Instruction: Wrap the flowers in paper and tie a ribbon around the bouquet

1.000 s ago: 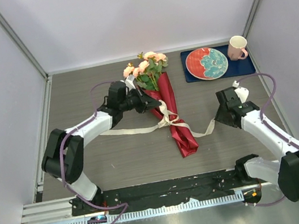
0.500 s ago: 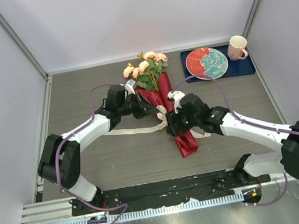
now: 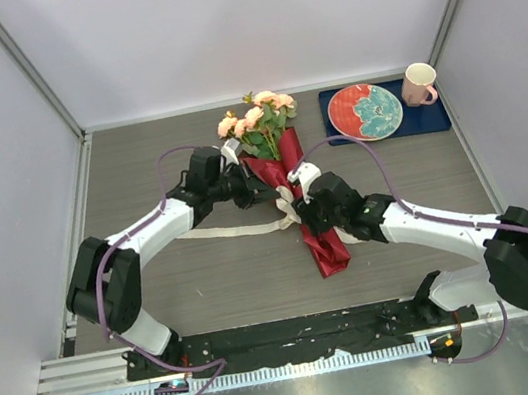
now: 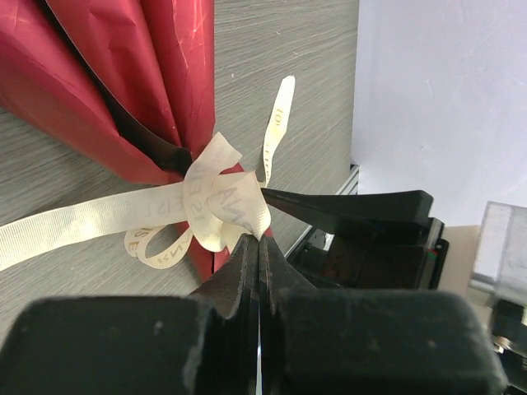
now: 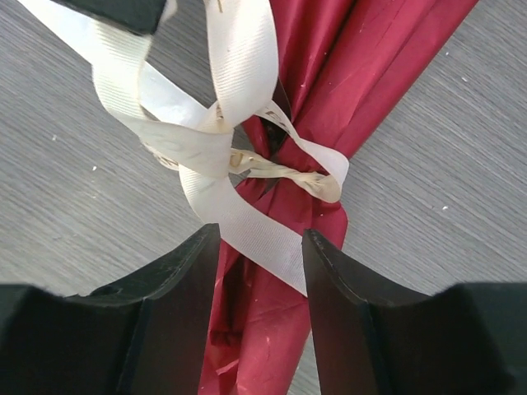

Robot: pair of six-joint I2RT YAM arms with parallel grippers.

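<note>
The bouquet lies on the table, its peach-pink flowers [image 3: 257, 123] at the far end and the dark red paper [image 3: 324, 244] tapering as a cone toward me. A cream ribbon [image 3: 234, 231] is knotted round the cone's middle, one tail trailing left. My left gripper [image 3: 273, 191] is shut, its tips [image 4: 260, 240] pinching a loop of the ribbon [image 4: 222, 197] beside the paper [image 4: 99, 82]. My right gripper [image 3: 299, 214] sits over the knot from the right, open [image 5: 262, 247]. A band of ribbon [image 5: 247, 222] runs between its fingers above the paper [image 5: 280, 329].
A red and teal plate [image 3: 366, 111] rests on a dark blue mat [image 3: 433, 118] at the back right, with a pink mug [image 3: 418, 83] beside it. White walls enclose the table on three sides. A black rail [image 3: 267, 339] runs along the near edge.
My right arm has swung in from the right side of the table to the knot on the bouquet. The ribbon's right tail is drawn in. The left gripper has stayed at the ribbon.
</note>
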